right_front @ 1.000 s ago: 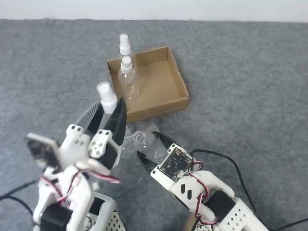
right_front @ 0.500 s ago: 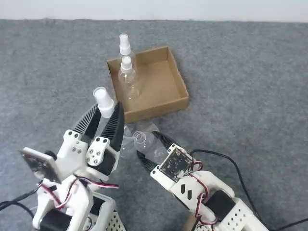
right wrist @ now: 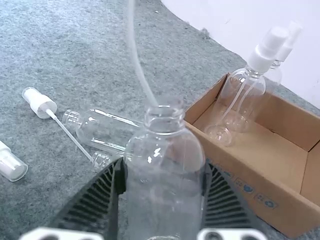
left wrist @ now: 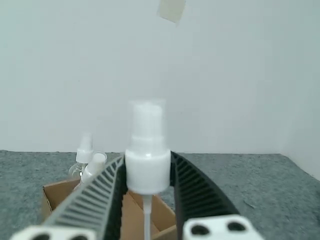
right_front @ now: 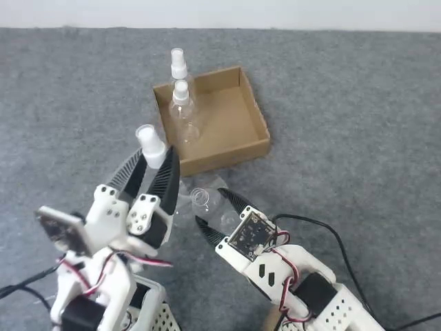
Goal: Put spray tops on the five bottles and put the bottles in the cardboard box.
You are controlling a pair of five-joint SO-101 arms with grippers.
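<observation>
My left gripper (right_front: 157,153) is shut on a white spray top (right_front: 149,140), held upright above the carpet; its thin dip tube (right wrist: 140,65) hangs down to the neck of a clear bottle (right_front: 202,198). That open bottle (right wrist: 164,165) stands upright with my right gripper (right_front: 210,207) shut on its body. In the left wrist view the spray top (left wrist: 147,160) sits between the ribbed fingers (left wrist: 105,192). Behind them lies the cardboard box (right_front: 227,157), holding two capped bottles (right_front: 185,110) at its left side.
On the grey carpet near the held bottle lie two loose clear bottles (right wrist: 105,130) on their sides and two loose spray tops (right wrist: 37,102), (right wrist: 10,165). The box wall (right wrist: 250,192) stands just beyond my right gripper.
My left arm has shifted slightly and the spray top has come down a little toward the bottle's neck. The right arm and its bottle have stayed still.
</observation>
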